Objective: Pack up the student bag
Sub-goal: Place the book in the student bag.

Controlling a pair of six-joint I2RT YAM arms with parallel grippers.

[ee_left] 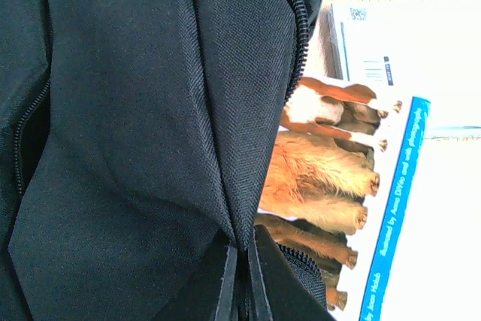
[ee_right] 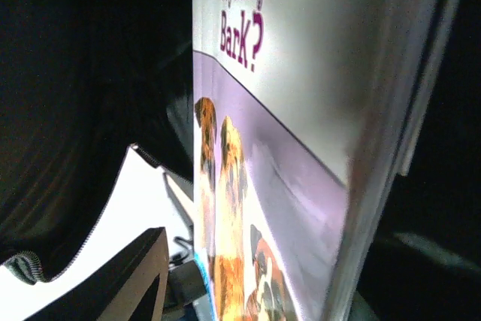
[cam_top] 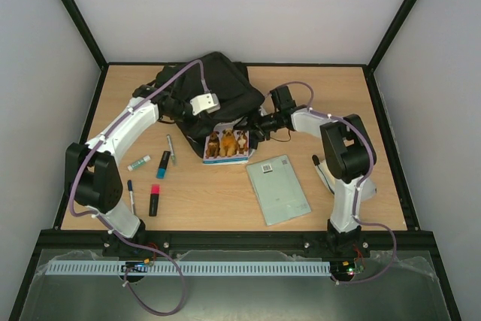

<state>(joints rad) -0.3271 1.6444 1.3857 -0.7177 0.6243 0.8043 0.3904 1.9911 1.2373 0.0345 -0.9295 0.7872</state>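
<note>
Wooden tabletop between white walls: two arms meet at a large black fabric student bag (cam_top: 218, 84) lying at the far centre.

The left gripper (ee_left: 239, 280) has its jaws pressed together on a fold of the bag's fabric beside a zip. A pale grey-green notebook (cam_top: 279, 189) lies flat near the right arm. A picture book with three dogs on its cover (cam_top: 227, 146) has its far edge hidden by the bag. The right gripper (cam_top: 255, 122) is at the book's corner with one finger (ee_right: 139, 276) beside the cover, and I cannot tell whether it grips. Markers and pens (cam_top: 163, 164) lie scattered on the left.
</note>
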